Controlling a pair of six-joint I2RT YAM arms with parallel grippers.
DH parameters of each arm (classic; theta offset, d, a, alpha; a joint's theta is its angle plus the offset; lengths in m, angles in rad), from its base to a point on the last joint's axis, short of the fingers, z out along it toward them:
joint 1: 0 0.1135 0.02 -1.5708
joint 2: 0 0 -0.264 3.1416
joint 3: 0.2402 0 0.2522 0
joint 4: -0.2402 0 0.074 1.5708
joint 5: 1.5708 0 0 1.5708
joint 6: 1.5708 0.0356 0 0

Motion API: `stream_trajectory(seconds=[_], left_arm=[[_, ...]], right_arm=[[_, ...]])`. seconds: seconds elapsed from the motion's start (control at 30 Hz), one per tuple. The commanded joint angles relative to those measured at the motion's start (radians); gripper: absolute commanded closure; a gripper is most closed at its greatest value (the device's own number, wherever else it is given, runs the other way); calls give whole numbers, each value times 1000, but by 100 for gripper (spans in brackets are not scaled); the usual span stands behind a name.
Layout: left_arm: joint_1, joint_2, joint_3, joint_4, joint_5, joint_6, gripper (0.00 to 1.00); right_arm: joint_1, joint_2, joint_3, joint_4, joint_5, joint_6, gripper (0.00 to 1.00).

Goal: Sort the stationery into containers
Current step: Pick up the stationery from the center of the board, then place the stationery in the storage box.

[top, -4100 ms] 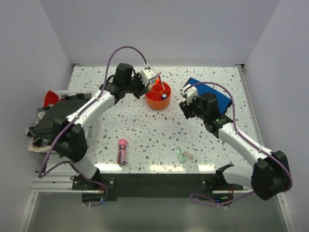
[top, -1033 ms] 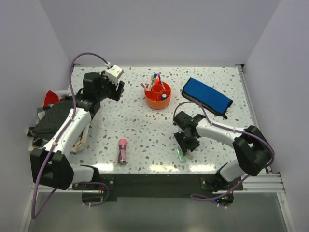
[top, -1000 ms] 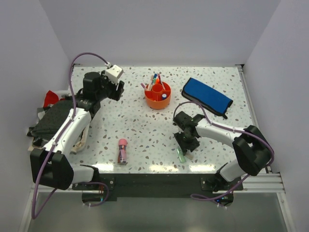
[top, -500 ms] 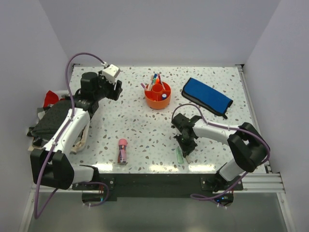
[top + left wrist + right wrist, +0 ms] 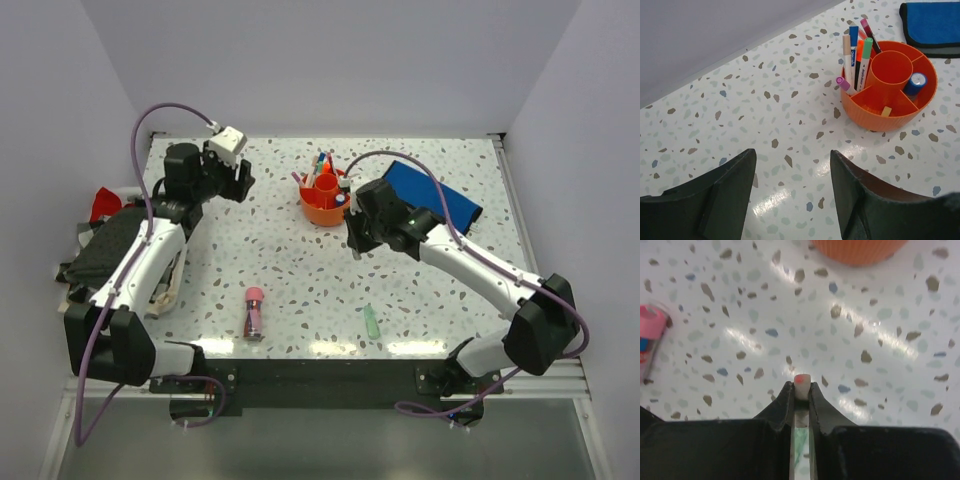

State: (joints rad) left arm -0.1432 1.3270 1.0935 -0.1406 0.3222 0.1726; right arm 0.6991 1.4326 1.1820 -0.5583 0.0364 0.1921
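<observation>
Top view: the right claw [image 5: 354, 240] has risen from the lower centre of the table [image 5: 290, 262] to just beside the orange caddy [image 5: 318, 214]. The beige eraser no longer lies by the green marker [image 5: 372, 320].

Left wrist view: the left claw [image 5: 791, 160] gapes wide and empty, with the orange caddy at upper right.

Right wrist view: the right claw is pinched tight on the eraser [image 5: 801, 380], with the orange caddy at the top edge. Dropping it in looks to be next.
</observation>
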Motion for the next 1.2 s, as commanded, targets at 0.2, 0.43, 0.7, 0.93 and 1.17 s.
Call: stream_trajectory(seconds=[0.2,0.43,0.7,0.93,1.17], left_arm=[[39,107,130,24,11,-10,34],[44,138,152,12,2,-1,34],[44,143,149,6,-17,19,34],[44,158,157,13,-11,16,34],[44,152,155,19,-6,7,34]], right_arm=[[-9,140,-2,905,49,-219,100],[-18,314,77,1011,39,-246,100],[-18,411,122,1035,43,-275,100],[-16,457,159,1003,51,-318,71],[-16,396,131,974,57,-304,59]])
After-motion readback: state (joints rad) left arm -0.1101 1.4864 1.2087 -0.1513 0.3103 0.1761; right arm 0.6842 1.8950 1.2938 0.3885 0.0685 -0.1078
